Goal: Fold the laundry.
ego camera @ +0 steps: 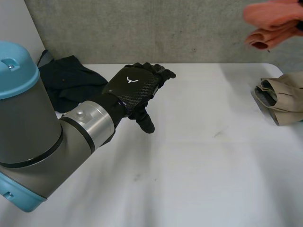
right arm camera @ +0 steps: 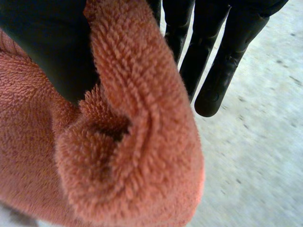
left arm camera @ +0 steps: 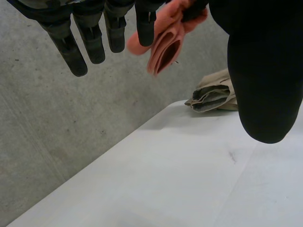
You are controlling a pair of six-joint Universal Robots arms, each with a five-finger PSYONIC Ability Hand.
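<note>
Near edge of white table: bare. Left arm comes in over the near-left corner. Left hand hovers over the table's left half, fingers straight and relaxed, thumb apart, nothing in it.

Far-left corner: crumpled black garment, beyond the left hand and not touched by it.

Right edge: folded beige cloth, a flat stack with its layers showing at the end toward the table's middle.

Farthest: salmon-pink terry towel, off the table, in the air near the far-right corner, in front of the grey concrete wall. Right hand has it. The thumb is pressed into the pile and the towel is doubled into a thick roll beneath it. That hand's other digits run straight past the roll.

Key relation: the towel lies far and to the right of the left hand, raised and well apart. The right hand alone is on it.

Judgement: the towel likely is already folded and needs to come down onto the folded beige cloth at the right edge. Risk: it lands bunched.
</note>
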